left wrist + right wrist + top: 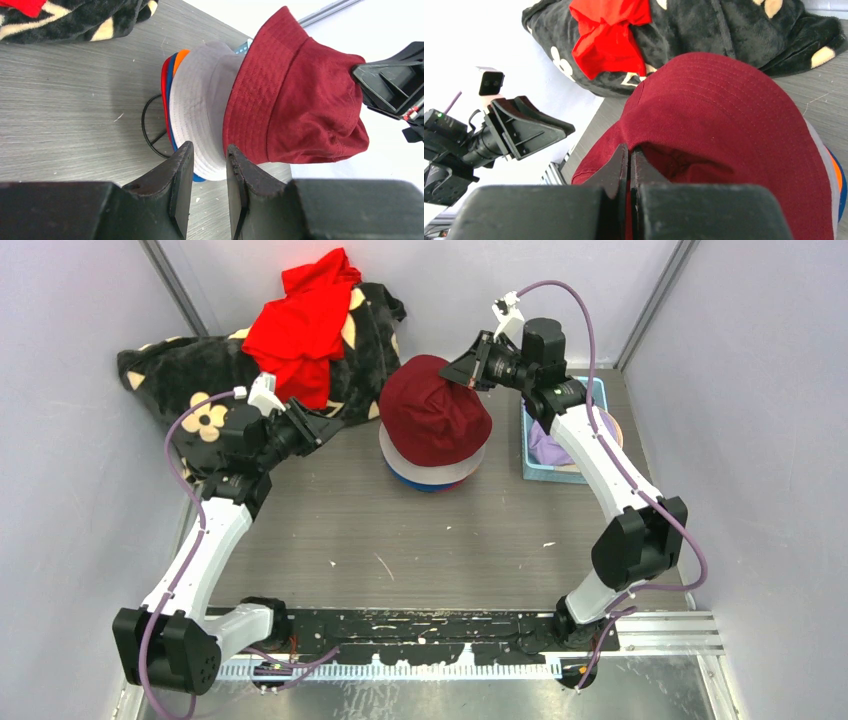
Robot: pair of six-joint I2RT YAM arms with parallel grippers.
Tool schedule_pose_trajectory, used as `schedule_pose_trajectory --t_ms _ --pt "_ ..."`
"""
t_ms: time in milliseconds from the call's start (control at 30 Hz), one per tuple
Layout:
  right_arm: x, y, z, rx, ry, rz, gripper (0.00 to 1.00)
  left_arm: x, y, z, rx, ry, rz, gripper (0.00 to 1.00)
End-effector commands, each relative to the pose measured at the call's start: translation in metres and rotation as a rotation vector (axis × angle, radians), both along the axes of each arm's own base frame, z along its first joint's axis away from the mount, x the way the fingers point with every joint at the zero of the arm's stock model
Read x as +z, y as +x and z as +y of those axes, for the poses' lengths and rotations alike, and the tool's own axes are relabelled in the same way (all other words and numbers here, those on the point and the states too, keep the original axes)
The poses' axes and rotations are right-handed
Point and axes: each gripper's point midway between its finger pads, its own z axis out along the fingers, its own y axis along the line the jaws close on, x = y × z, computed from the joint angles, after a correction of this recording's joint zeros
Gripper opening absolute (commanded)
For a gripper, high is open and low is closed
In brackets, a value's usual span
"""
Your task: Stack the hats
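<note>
A pile of hats stands mid-table: a red brim (164, 85), then blue (430, 485), orange (181, 55) and grey (200, 110). A maroon hat (435, 410) sits tilted on top, its far side raised. My right gripper (468, 380) is shut on the maroon hat's (724, 110) fabric, which is pinched between its fingertips (630, 150). My left gripper (325, 425) hovers just left of the pile. It is open (209, 150) with nothing between its fingers, and its tips are level with the grey brim.
A black blanket with cream flowers (200, 380) lies at the back left with a bright red garment (300, 325) on it. A light blue bin (528, 445) holding cloth stands right of the pile under my right arm. A black wire ring (147, 125) shows under the pile.
</note>
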Motion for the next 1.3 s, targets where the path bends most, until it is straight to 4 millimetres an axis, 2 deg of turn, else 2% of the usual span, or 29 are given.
schedule_pose_trajectory --t_ms 0,33,133,233,267,400,500,600,700,800,933,1267 --pt "0.031 0.02 0.004 0.006 0.047 -0.111 0.01 0.031 0.011 -0.003 -0.012 0.003 -0.108 0.31" --pt "0.029 0.023 0.005 0.011 0.048 -0.106 0.05 0.031 0.012 -0.003 -0.013 0.002 -0.11 0.31" --pt "0.024 0.029 0.005 0.007 0.044 -0.111 0.32 0.028 0.017 -0.005 -0.015 -0.003 -0.103 0.31" --pt "0.034 0.035 -0.002 -0.013 0.061 -0.135 0.48 0.026 0.023 -0.007 -0.022 -0.016 -0.102 0.31" --pt "0.04 0.035 -0.006 -0.016 0.072 -0.143 0.51 0.026 0.025 -0.009 -0.026 -0.019 -0.102 0.31" --pt "0.065 0.034 -0.027 -0.054 0.105 -0.192 0.55 0.027 0.033 -0.014 -0.046 -0.051 -0.125 0.31" --pt "0.069 0.034 -0.049 -0.109 0.102 -0.198 0.57 0.032 0.039 -0.022 -0.077 -0.104 -0.162 0.35" --pt "0.053 0.036 -0.074 -0.165 0.084 -0.163 0.58 0.031 0.047 -0.035 -0.142 -0.16 -0.173 0.39" --pt "0.026 0.035 -0.096 -0.215 0.062 -0.111 0.6 0.028 0.054 -0.049 -0.223 -0.244 -0.171 0.4" --pt "-0.002 0.031 -0.11 -0.238 0.044 -0.061 0.6 0.028 0.06 -0.06 -0.296 -0.35 -0.188 0.42" --pt "-0.03 0.023 -0.121 -0.248 0.034 -0.008 0.6 0.02 0.068 -0.068 -0.354 -0.437 -0.206 0.44" --pt "-0.07 0.009 -0.125 -0.242 0.028 0.063 0.6 -0.011 0.081 -0.074 -0.382 -0.429 -0.145 0.46"
